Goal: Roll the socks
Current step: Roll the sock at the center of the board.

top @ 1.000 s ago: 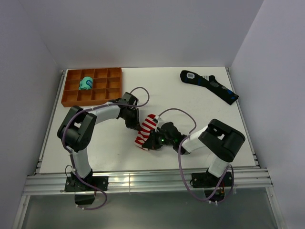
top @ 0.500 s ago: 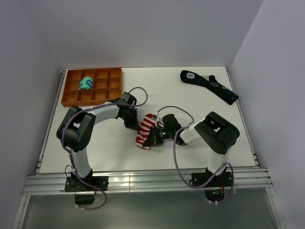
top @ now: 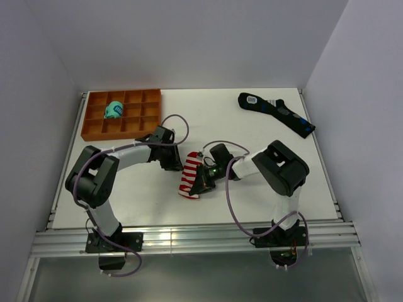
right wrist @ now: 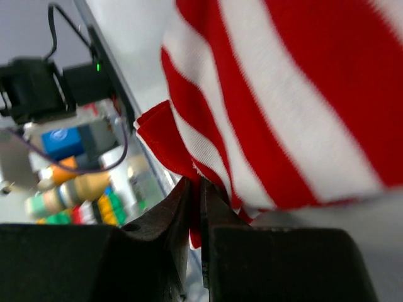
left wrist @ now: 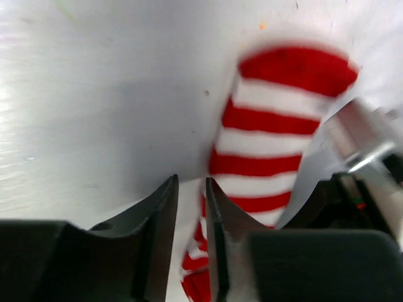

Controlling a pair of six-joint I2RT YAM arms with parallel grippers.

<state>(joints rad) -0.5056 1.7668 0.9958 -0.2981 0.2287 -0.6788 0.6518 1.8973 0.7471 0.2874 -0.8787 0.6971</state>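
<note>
Right arm (top: 252, 168) swung in; socks (top: 189, 178) now bunched narrower, mid counter (top: 132, 195) toward near edge. Right hand (right wrist: 196, 189) clamps red hem to turn it over; left hand (left wrist: 191, 207) pinches other end as anchor.

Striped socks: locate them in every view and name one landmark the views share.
Top external: striped socks near the centre of the table.
Left wrist: right of centre, running from top to bottom edge.
Right wrist: filling the upper right.
Shared landmark: the white table under them.
</note>
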